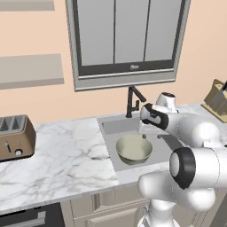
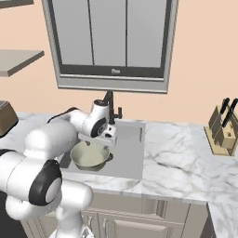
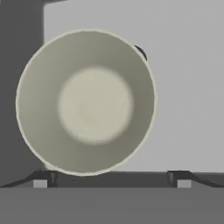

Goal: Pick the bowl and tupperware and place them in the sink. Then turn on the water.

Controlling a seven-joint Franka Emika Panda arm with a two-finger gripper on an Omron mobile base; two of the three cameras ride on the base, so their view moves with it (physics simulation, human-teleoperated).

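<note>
Bowl (image 1: 134, 149) sits upright in the sink (image 1: 116, 126), toward its front-left, empty with its cream inside facing up. Gripper (image 3: 111, 179) hangs just above it with jaws spread wide, holding nothing. From the bowl, the black faucet (image 1: 132, 100) stands at twelve o'clock.

I find nothing here I can read. On the dark lower frame of the window (image 1: 128, 66) sits a small pale mark, placed like a maker's badge, but it is far too blurred for me to make out any letter. The toaster (image 1: 15, 137) carries knobs on its front without legible markings. The knife block (image 2: 222, 132), the bowl (image 3: 87, 103) and the sink (image 1: 113, 126) bear no writing I can see.
</note>
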